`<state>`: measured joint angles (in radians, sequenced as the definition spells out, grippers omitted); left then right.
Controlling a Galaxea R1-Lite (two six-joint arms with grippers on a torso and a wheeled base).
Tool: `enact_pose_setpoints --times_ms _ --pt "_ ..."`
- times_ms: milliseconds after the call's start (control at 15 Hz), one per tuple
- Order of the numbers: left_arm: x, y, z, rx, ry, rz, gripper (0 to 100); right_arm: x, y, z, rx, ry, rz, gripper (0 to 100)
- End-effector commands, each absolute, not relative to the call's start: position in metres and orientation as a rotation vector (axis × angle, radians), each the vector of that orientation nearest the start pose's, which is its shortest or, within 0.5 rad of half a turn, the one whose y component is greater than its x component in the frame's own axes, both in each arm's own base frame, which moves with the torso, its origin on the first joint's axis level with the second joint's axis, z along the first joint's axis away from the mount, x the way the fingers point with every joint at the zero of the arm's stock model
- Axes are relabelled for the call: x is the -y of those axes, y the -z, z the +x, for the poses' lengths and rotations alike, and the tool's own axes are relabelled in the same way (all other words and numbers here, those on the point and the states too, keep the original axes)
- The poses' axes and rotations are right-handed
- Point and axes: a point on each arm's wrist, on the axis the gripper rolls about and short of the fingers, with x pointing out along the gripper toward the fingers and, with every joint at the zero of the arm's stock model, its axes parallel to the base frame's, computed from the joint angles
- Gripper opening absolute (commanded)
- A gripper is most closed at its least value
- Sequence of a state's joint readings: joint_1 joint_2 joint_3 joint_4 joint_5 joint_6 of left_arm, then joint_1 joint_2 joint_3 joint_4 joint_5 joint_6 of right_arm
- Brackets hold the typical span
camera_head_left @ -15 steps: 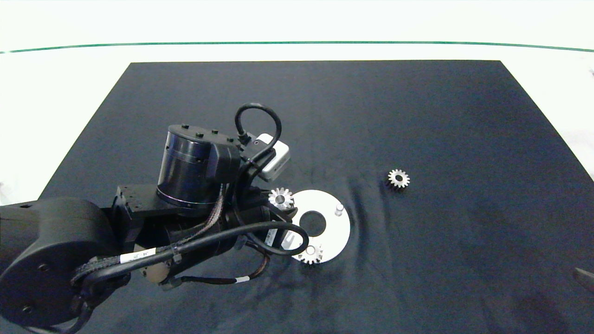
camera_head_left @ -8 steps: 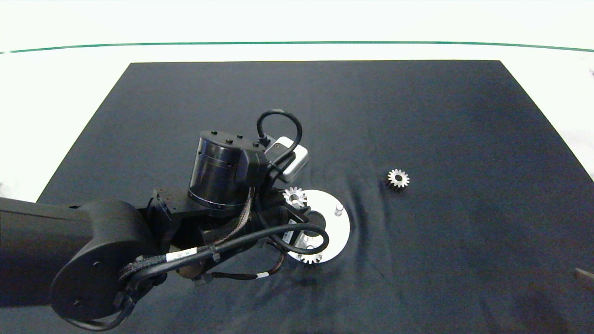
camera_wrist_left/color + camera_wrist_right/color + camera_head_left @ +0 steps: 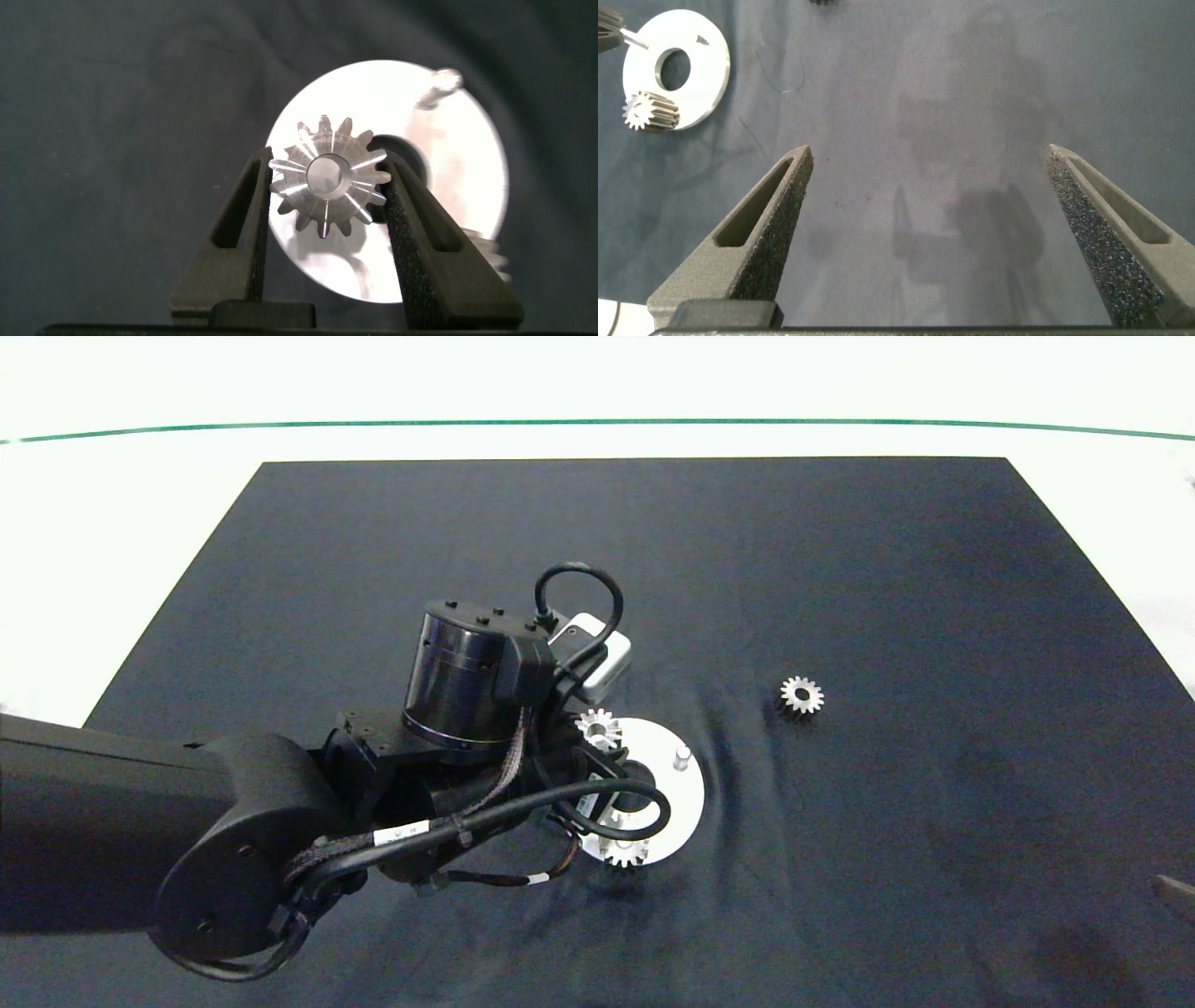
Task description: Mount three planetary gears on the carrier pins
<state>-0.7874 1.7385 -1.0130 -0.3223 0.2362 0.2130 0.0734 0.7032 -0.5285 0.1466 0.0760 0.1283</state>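
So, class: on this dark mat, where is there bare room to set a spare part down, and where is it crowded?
Free: the mat's far half, beyond the left tool and the loose gear, and the near right stretch towards the open right tool. Crowded: around the white disc, where the left tool grips a gear and another gear sits pinned.

A lab bench: bare white table [image 3: 140,523] under a black mat [image 3: 840,569].
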Motion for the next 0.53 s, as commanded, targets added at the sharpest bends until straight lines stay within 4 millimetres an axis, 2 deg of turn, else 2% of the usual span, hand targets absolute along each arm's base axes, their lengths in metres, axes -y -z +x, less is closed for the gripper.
enact_pose_setpoints --times_ms 67,533 --pt "0.2234 -0.1938 0.2394 -0.300 0.561 0.410 22 -0.0056 -0.2054 0.0531 -0.332 -0.128 0.128 100" --pt "0.2209 -0.1884 0.2456 -0.297 0.548 0.424 22 -0.0056 -0.2054 0.0531 -0.332 -0.128 0.128 100"
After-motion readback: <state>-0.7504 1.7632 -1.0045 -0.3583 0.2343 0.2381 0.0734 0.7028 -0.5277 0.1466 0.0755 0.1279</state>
